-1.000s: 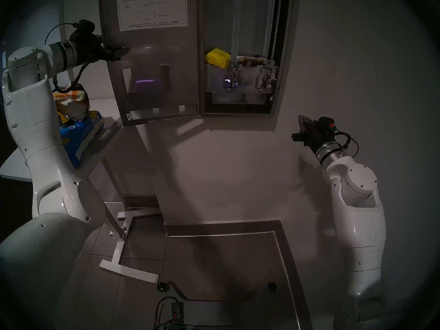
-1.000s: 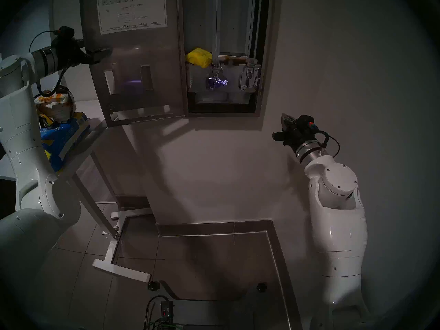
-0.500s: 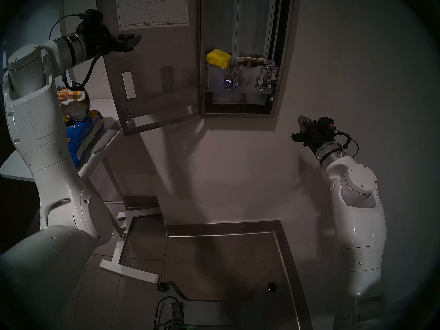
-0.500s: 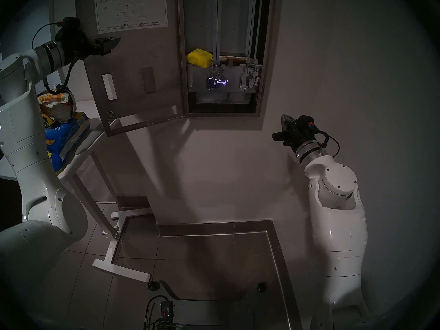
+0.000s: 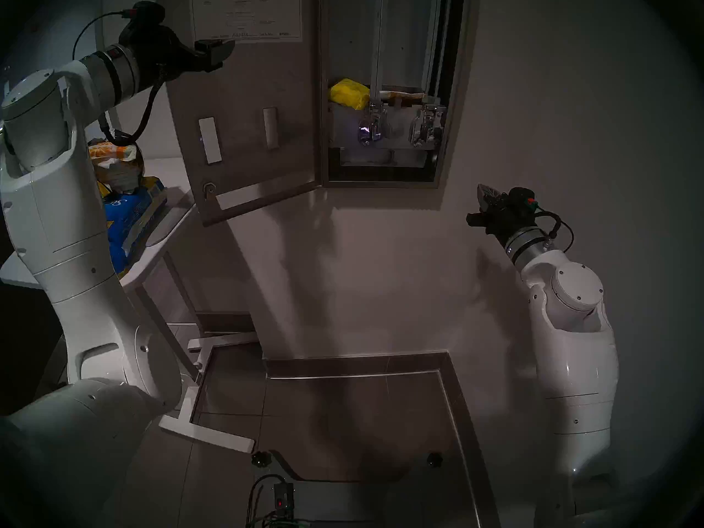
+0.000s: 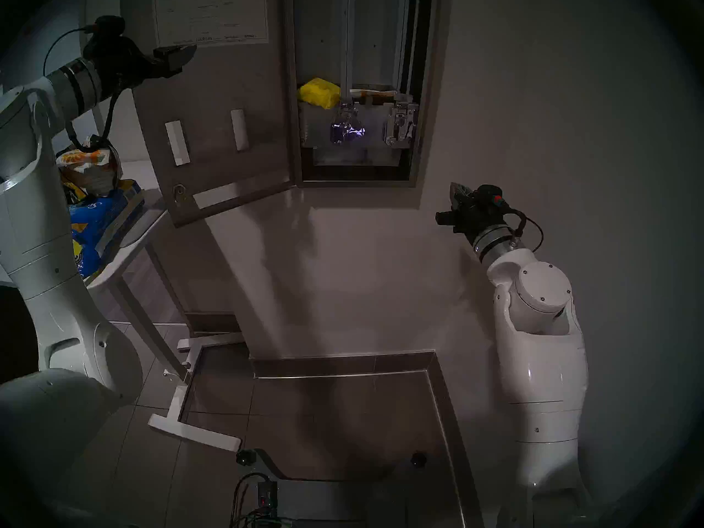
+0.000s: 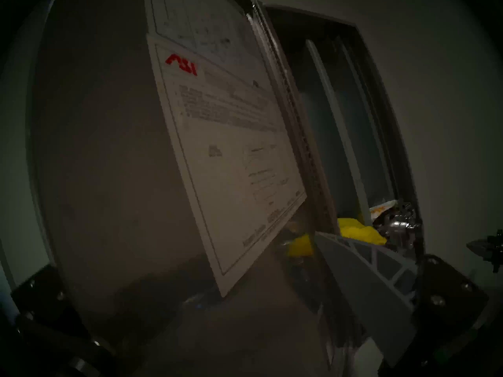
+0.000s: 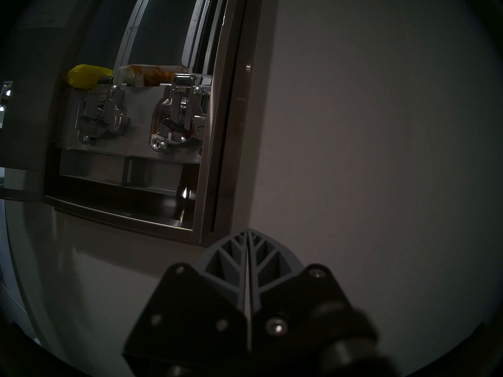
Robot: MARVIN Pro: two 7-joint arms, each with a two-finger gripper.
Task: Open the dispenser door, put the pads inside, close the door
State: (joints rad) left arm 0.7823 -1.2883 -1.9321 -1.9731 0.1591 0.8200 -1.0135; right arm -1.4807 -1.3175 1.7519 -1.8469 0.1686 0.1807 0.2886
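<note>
The dispenser door (image 5: 247, 96) (image 6: 213, 96) stands open, swung out from the wall, its white instruction sheet (image 7: 231, 156) facing me. My left gripper (image 5: 221, 54) (image 6: 179, 56) is open at the door's upper free edge. One of its fingers (image 7: 367, 281) lies over the inner face and the other is hidden. Inside the dispenser (image 5: 381, 184) (image 8: 226, 123) a yellow pad (image 5: 348, 93) (image 8: 87, 75) and a white-orange pad (image 5: 402, 94) (image 8: 155, 71) rest above the chrome levers (image 5: 371, 129). My right gripper (image 5: 484, 194) (image 8: 247, 232) is shut and empty, low right of the dispenser.
A white side table (image 5: 164, 226) at the left carries a blue plastic bag (image 5: 129, 218) and an orange-flowered pack (image 5: 114, 154). Its white base (image 5: 205, 435) lies on the tiled floor. A steel-edged curb (image 5: 362, 363) runs along the wall below the dispenser.
My left gripper has risen and moved right along the door's free edge. The door has swung away from the wall towards me. The right arm has stayed still.
</note>
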